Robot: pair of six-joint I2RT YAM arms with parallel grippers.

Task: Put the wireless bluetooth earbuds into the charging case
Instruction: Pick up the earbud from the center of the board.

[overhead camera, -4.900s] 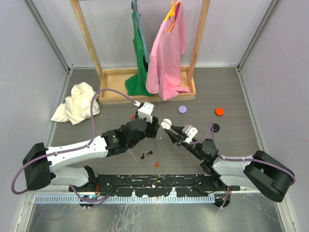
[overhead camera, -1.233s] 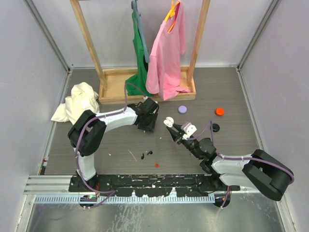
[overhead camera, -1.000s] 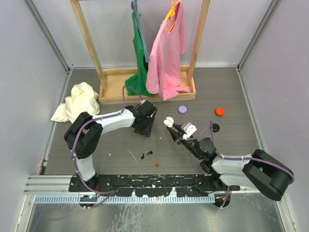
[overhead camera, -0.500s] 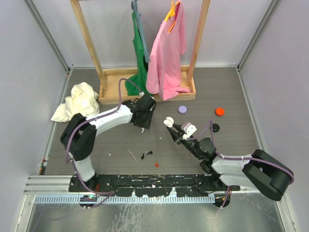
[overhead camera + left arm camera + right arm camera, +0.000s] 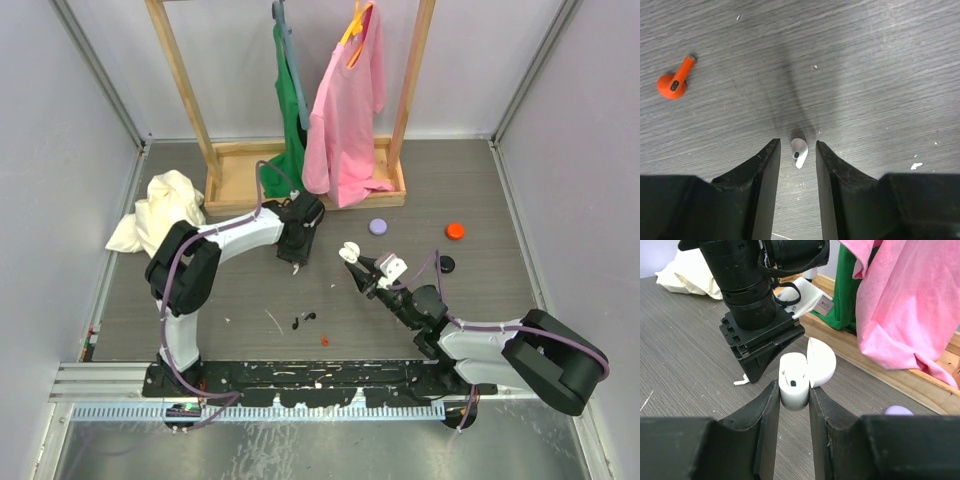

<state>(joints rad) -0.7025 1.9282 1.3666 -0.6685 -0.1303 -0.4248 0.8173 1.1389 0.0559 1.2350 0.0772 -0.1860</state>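
On the table [image 5: 880,60], the left gripper [image 5: 797,144] has its jaws apart, flanking a white earbud [image 5: 799,152]. The right gripper [image 5: 793,390] clamps the open charging case [image 5: 793,371].

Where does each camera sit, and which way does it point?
Top external: high behind the robot, looking down on the table; left arm and right arm show.
Left wrist: on the left gripper, looking down at the table; its two fingers straddle a white earbud.
Right wrist: on the right gripper, looking across the table toward the left gripper; its fingers clamp the open charging case.
Shared: the top and right wrist views both show that case and the left gripper.
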